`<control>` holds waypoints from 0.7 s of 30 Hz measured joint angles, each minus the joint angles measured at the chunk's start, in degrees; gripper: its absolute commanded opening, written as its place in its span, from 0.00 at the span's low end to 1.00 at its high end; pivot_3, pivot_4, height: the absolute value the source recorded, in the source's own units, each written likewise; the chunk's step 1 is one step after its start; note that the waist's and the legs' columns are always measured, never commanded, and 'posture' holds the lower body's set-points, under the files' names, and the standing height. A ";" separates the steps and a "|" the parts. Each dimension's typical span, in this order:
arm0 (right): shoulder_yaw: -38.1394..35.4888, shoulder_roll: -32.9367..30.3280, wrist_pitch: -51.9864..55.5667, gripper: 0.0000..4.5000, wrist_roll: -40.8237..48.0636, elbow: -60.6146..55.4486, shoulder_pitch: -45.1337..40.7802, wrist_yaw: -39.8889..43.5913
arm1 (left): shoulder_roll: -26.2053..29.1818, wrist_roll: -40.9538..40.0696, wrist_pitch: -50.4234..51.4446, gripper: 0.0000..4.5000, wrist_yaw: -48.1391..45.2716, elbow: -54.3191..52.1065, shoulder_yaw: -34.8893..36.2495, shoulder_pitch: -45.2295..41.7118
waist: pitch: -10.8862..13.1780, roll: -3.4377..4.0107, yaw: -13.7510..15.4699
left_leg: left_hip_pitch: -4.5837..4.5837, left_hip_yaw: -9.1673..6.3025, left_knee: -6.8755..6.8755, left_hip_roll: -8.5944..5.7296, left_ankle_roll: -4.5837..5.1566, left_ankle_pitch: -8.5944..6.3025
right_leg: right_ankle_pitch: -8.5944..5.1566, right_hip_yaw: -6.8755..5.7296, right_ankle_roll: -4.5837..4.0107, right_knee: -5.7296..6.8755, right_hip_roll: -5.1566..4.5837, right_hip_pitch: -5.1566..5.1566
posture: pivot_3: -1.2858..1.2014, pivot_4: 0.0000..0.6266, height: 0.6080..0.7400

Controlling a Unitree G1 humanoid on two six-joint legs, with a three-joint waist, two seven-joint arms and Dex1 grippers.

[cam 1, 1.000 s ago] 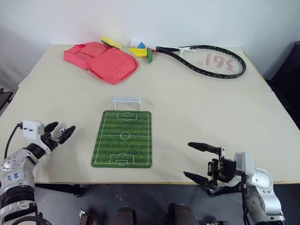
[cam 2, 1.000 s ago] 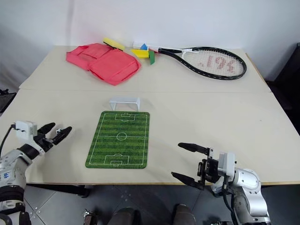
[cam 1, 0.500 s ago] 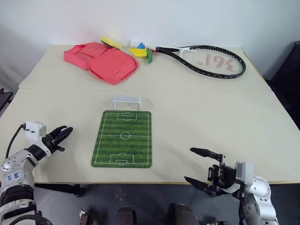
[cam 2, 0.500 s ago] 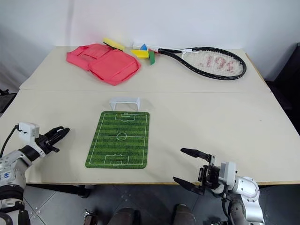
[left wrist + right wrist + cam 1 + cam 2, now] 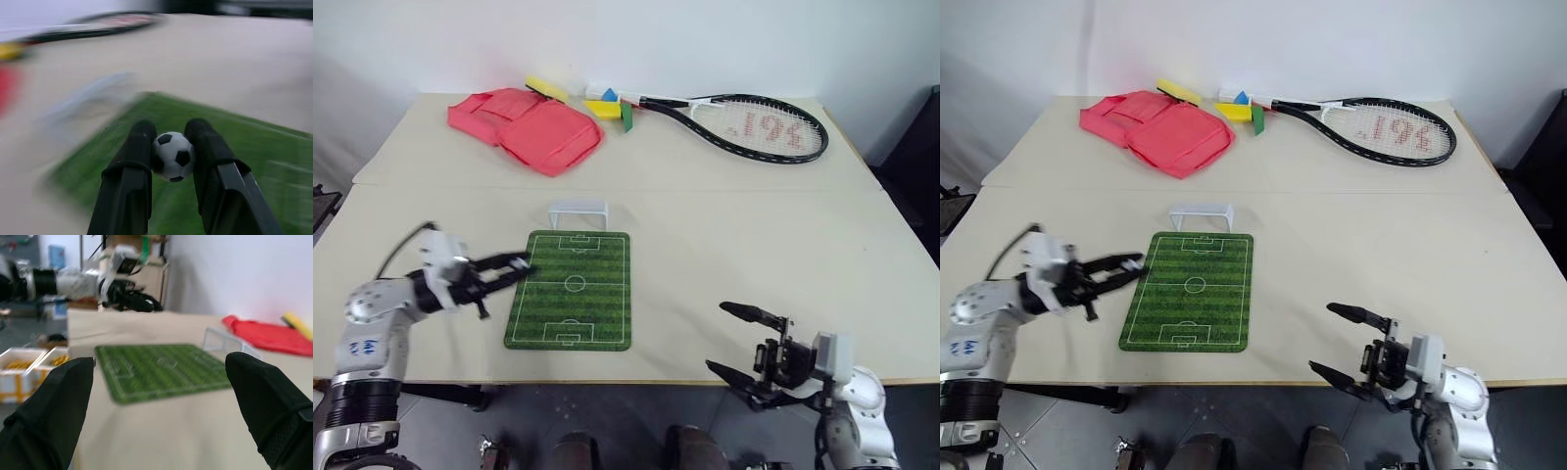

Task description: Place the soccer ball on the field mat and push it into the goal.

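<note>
Right then, the left gripper [image 5: 171, 147] pinched the soccer ball [image 5: 173, 155] between its two black fingers. Its tips hung at the left side edge of the field mat [image 5: 573, 290], and the goal [image 5: 578, 211] stood just past the mat's far short end. The step looked like setting the ball down. Next, the gripper likely needed to lower, let go, then push along the mat's long way toward the goal. The right gripper [image 5: 740, 341] held nothing, fingers spread wide.

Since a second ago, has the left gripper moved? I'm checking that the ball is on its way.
Yes. The left gripper, shut on the soccer ball, has swung right to the field mat's left edge, toward the goal.
</note>
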 measured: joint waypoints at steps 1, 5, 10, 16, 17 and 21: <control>-0.40 -1.35 -0.03 1.00 -0.08 0.89 -0.03 0.96 | -0.08 0.41 -0.12 0.19 -1.49 -1.38 -2.38 0.60 | 0.00 0.01 -0.02 | 0.02 0.01 -0.01 0.02 0.00 0.00 | 0.00 0.01 0.00 0.00 0.01 0.00 | 0.52 0.24 1.00; -0.78 -4.29 -0.52 1.00 -0.75 4.25 -0.01 4.19 | -1.82 2.19 -1.48 0.19 -3.37 -0.55 -6.66 1.19 | 0.04 0.08 -0.39 | 0.06 0.08 -0.02 0.23 -0.06 0.01 | -0.01 0.02 -0.03 0.00 0.23 -0.02 | 0.52 0.24 1.00; -0.67 -6.57 0.77 1.00 -1.49 3.72 -1.72 4.18 | -3.66 5.12 -8.31 0.19 -4.72 6.90 -7.68 0.69 | 0.07 0.18 -0.08 | 0.06 0.13 0.08 0.22 -0.06 0.00 | 0.01 0.10 -0.03 0.00 0.24 -0.02 | 0.52 0.24 1.00; 0.18 -7.49 6.87 1.00 -1.97 -3.73 -3.03 -0.43 | -5.11 7.53 -13.51 0.19 -5.72 13.25 -8.68 -1.85 | 0.06 0.19 0.67 | 0.03 0.13 0.12 0.23 -0.06 0.00 | 0.02 0.09 -0.03 0.00 0.24 -0.04 | 0.52 0.24 1.00; 0.21 -7.74 7.91 1.00 -2.04 -4.93 -3.17 -1.25 | -5.11 7.83 -14.17 0.19 -5.96 13.44 -8.79 -1.86 | 0.07 0.19 0.83 | 0.03 0.13 0.12 0.23 -0.06 -0.01 | 0.02 0.09 -0.03 -0.01 0.24 -0.04 | 0.52 0.24 1.00; 0.30 -8.18 11.55 1.00 -2.64 -8.22 -3.88 -4.12 | -5.13 8.92 -15.74 0.19 -6.21 15.76 -9.34 -1.83 | 0.07 0.19 1.17 | 0.01 0.13 0.11 0.23 -0.06 -0.01 | 0.02 0.09 -0.03 -0.01 0.25 -0.04 | 0.52 0.24 1.00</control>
